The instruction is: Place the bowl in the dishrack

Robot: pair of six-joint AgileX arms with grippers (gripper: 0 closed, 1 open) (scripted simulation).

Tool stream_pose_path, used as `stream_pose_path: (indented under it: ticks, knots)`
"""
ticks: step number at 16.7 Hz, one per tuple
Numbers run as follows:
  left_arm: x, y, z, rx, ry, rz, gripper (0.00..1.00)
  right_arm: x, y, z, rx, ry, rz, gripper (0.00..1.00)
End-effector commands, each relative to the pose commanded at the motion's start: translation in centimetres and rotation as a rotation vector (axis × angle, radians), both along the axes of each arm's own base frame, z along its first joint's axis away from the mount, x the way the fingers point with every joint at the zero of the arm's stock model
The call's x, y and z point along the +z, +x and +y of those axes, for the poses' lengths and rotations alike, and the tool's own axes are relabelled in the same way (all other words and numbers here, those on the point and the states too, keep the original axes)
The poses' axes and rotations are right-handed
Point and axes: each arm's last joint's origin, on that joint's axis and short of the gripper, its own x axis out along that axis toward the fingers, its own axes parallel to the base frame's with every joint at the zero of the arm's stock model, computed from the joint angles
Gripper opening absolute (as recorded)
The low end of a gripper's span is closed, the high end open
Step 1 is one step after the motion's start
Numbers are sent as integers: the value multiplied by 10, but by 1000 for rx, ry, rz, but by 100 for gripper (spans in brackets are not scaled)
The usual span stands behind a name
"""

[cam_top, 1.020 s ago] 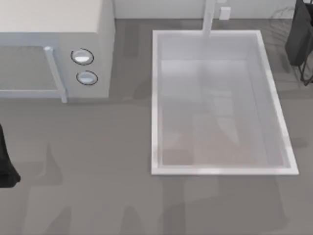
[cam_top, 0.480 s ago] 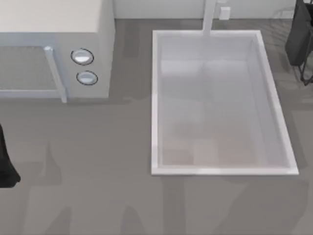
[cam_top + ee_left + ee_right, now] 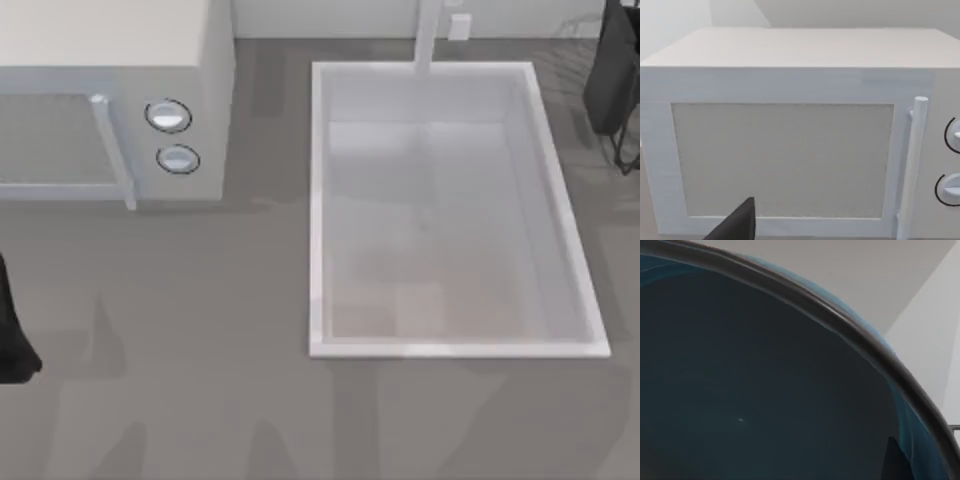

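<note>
The bowl (image 3: 765, 390) sits very close in the right wrist view, glossy teal-blue inside with a dark rim curving across. One dark finger (image 3: 893, 461) of my right gripper lies over the bowl's inside near the rim, gripping it. My right arm (image 3: 612, 70) is out of the top view, which shows thin dark wires of the dishrack at the far right back edge. My left arm (image 3: 10, 340) is parked at the left edge. A dark finger (image 3: 739, 226) of its gripper faces the microwave.
A white microwave (image 3: 110, 100) with two round knobs stands at the back left. The white sink basin (image 3: 318, 200) with its faucet (image 3: 428, 35) takes up the middle right. Grey counter lies in front.
Faint reflections on the sink floor have shifted slightly. My left arm looks unmoved.
</note>
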Motion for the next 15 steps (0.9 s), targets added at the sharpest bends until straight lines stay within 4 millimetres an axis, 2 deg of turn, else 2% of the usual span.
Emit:
stream_pose_path:
  ticks: [9,15]
  knots:
    - [0,0,0,0,0,0,100,0,0,0,0,0,0,98]
    - [0,0,0,0,0,0,100,0,0,0,0,0,0,100]
